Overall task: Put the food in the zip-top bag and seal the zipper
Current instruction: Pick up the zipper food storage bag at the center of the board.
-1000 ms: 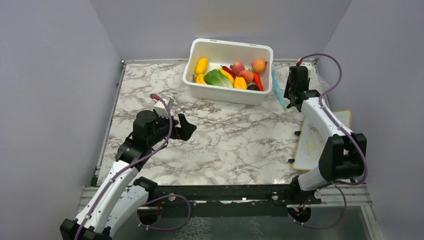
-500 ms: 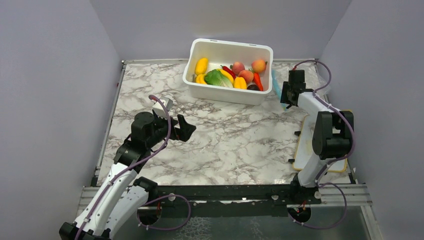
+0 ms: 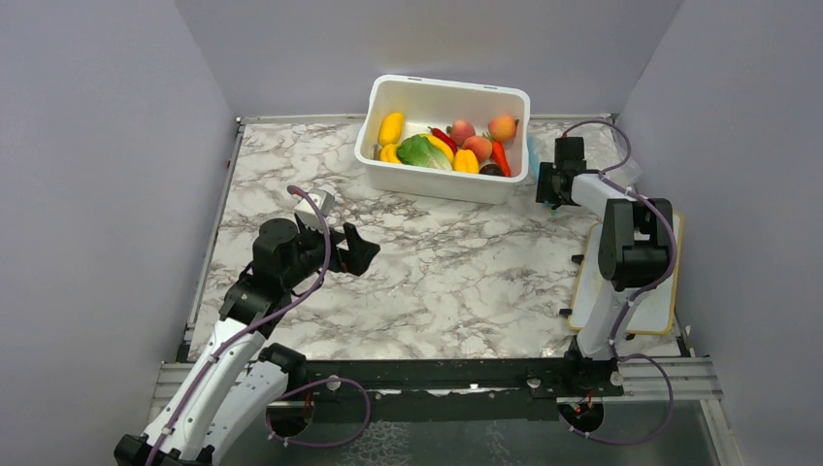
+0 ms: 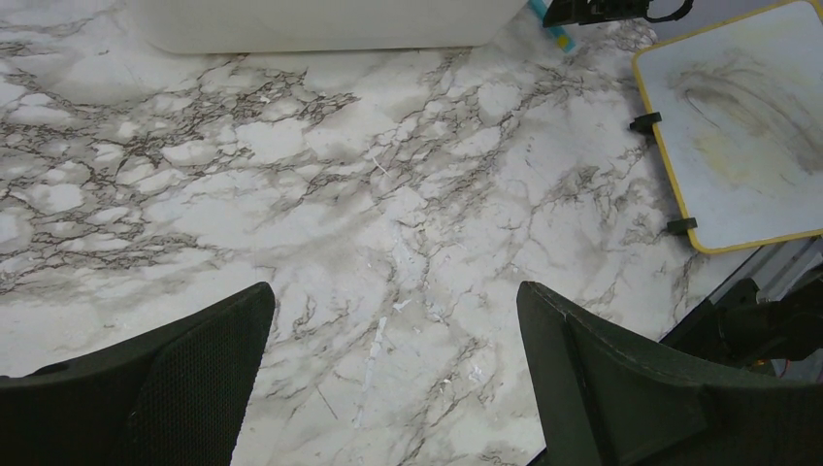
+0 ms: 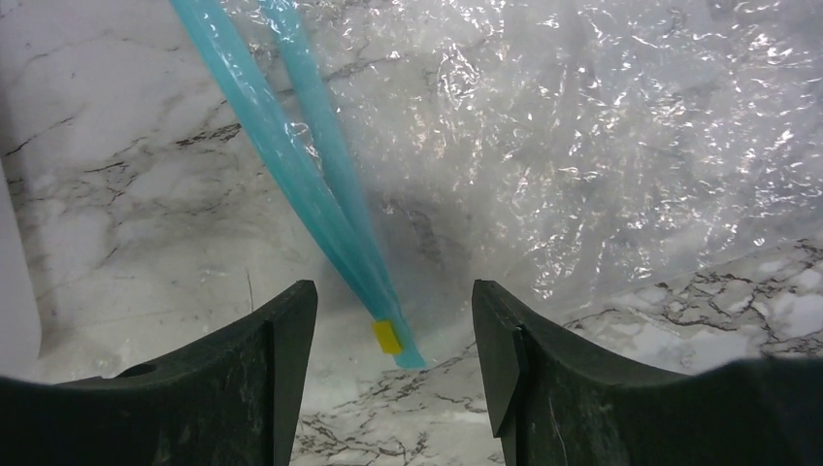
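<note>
You are at the start, I think. The small glossy toy fruits and vegetables (image 3: 446, 146) all sit in the white plastic tub (image 3: 446, 85). The clear crinkly plastic bag (image 5: 602, 146) lies flat on the marble desk (image 3: 437, 282), just right of the tub. Your right pincer (image 5: 393, 301) hangs over the bag's thin light-blue zipper strip (image 5: 299, 194), jaws apart, holding nothing. Your left pincer (image 4: 393, 291) is wide open too, well apart from it. The strip runs far to near beside the tub, and its yellow-tabbed end (image 5: 386, 336) points at the right pincer. Next, I think, go down and pinch one lip to open the bag
</note>
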`<control>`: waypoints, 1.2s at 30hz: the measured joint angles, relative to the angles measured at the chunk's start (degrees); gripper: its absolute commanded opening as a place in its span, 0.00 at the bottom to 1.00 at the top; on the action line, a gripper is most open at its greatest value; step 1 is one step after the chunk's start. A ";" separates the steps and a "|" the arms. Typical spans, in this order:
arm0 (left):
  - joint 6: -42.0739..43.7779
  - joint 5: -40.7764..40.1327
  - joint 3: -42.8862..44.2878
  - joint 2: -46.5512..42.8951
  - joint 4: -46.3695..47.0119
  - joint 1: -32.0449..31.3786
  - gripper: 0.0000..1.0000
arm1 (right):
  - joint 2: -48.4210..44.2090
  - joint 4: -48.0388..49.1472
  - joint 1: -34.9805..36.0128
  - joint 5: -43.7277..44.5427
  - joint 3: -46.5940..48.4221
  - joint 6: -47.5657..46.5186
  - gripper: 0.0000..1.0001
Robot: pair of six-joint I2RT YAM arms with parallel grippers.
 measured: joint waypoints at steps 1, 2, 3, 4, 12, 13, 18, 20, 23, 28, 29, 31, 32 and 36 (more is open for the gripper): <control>0.04 0.00 0.00 -0.09 0.00 0.00 0.99 | 0.63 0.07 0.00 0.00 0.28 -0.02 0.61; 0.09 0.00 0.00 -0.11 0.00 0.00 0.99 | 1.33 0.13 0.00 0.00 0.52 -0.04 0.59; 0.13 0.00 0.00 -0.11 0.00 0.00 0.99 | 1.86 0.13 0.00 0.00 0.66 -0.13 0.58; 0.15 0.00 0.00 -0.13 0.00 0.00 0.99 | 2.34 0.15 0.00 -0.02 0.68 -0.26 0.57; 0.20 -0.20 0.00 -0.90 0.00 0.00 0.99 | 2.73 0.70 0.00 -0.42 0.85 -1.42 0.18; 0.20 -0.26 0.00 -0.92 -0.02 0.00 0.99 | 2.73 0.70 0.00 -0.48 0.85 -1.53 0.14; 0.17 -0.87 0.00 -0.83 -0.02 0.00 0.99 | 2.71 0.90 0.00 -1.38 0.85 -1.90 0.06; 0.17 -0.94 0.00 -0.61 -0.02 0.00 0.99 | 2.69 0.96 -0.02 -1.57 0.85 -1.90 0.01; 0.15 -0.96 0.00 -0.39 -0.04 0.00 0.99 | 2.12 0.96 0.00 -1.73 0.85 -1.88 0.01; 0.13 -0.92 0.00 0.31 -0.04 0.00 0.99 | -0.57 0.96 0.00 -1.88 0.83 -1.62 0.01; 0.11 -0.92 0.00 0.50 -0.04 0.00 0.99 | -1.25 0.96 0.00 -1.88 0.83 -1.46 0.01; 0.11 -0.92 0.00 0.74 -0.09 0.00 0.99 | -2.58 0.96 0.00 -1.86 0.83 -1.25 0.01; 0.13 -0.92 0.00 0.70 -0.07 0.00 0.99 | -3.10 0.94 -0.02 -1.81 0.83 -1.05 0.01; 0.11 -0.94 0.00 0.35 -0.07 0.00 0.99 | -5.05 -0.02 0.00 -1.03 0.83 0.61 0.01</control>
